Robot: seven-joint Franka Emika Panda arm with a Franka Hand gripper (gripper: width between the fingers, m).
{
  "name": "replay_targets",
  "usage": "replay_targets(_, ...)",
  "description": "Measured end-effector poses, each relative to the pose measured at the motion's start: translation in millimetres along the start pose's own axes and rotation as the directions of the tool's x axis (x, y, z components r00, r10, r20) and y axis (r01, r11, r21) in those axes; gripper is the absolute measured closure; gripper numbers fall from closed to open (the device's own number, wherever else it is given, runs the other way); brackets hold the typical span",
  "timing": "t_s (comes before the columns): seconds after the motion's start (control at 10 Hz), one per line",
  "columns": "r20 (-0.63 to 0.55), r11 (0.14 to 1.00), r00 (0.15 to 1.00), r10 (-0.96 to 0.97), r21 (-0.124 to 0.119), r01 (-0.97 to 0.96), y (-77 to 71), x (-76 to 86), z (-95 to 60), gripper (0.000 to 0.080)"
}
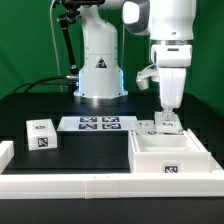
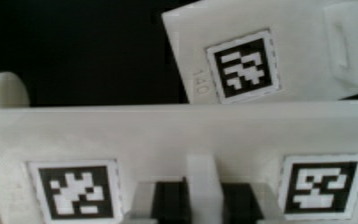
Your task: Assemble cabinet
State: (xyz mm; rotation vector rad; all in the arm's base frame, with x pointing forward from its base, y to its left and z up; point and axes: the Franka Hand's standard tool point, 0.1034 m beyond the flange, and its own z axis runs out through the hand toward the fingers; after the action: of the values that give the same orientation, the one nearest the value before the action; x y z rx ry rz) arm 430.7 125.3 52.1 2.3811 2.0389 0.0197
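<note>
White smooth plastic forms the cabinet (image 1: 172,152), an open-topped box frame with flat walls. It stands on the matt black table (image 1: 30,105), just off the exterior view's right end of the marker board (image 1: 100,124) and nearer the camera than the board. One black-and-white square tag (image 1: 170,168) marks its front wall; the tag's pattern carries no letters.

The gripper (image 1: 168,122) hangs point-down past that same end of the board, at the cabinet's rear wall. Its claw is nearly shut, clamped on something. In the wrist view that wall bears two more square tags, and a tilted white panel (image 2: 247,65) beyond it shows another.

Off the board's other end sits a small white block (image 1: 42,132) with a tag on top. A low white rail (image 1: 100,186) runs in front of the board. Behind the board, the robot base (image 1: 100,70) has a triangular mark, too small to read.
</note>
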Motion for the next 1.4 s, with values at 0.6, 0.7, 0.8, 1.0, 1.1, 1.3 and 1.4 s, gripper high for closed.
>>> replay_targets(0.6, -0.007, 0.998, 0.998, -0.058, -0.024, 0.058, 14.7, 3.8, -6.4, 0.0731)
replay_targets(0.7, -0.007, 0.998, 0.998, -0.058, -0.024, 0.058, 14.8, 3.7, -6.4, 0.0731)
replay_targets(0.8, -0.007, 0.998, 0.999, -0.052, -0.024, 0.052, 15.1, 3.1, -6.4, 0.0731)
replay_targets(1.0, -0.007, 0.999, 0.999, -0.034, -0.024, 0.034, 15.9, 1.3, -6.3, 0.0731)
replay_targets(1.1, -0.007, 0.999, 0.999, -0.033, -0.022, 0.033, 15.4, 0.7, -5.2, 0.0731)
replay_targets(1.3, -0.007, 0.999, 0.999, -0.035, -0.02, 0.035, 14.6, 0.5, -4.1, 0.0731)
replay_targets(1.4, -0.007, 0.999, 0.999, -0.035, -0.02, 0.035, 14.5, 0.4, -3.9, 0.0731)
